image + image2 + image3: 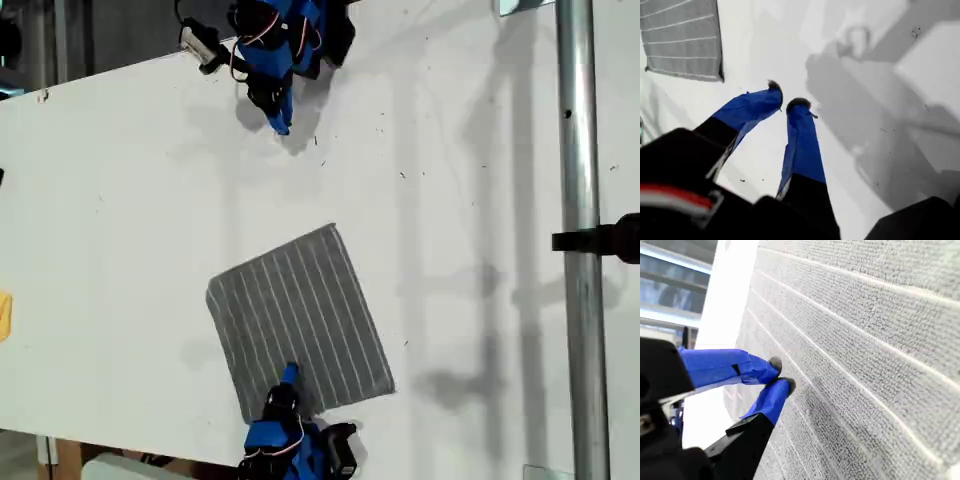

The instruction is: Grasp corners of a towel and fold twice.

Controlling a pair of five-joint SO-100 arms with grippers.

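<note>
The grey towel with thin white stripes lies flat on the white table, in the lower middle of the exterior view. My second gripper reaches in from the exterior view's bottom edge, over the towel's near border. Its blue fingers meet at the tips against the striped cloth, with no fabric visibly pinched. My first gripper hangs over bare table at the top of the exterior view, well away from the towel. Its fingertips are almost together with nothing between them. Two towel corners show ahead of it.
A vertical metal pole with a black clamp crosses the exterior view's right side. A small yellow object sits at that view's left edge. The table's edge runs along the bottom, beside the second arm's base.
</note>
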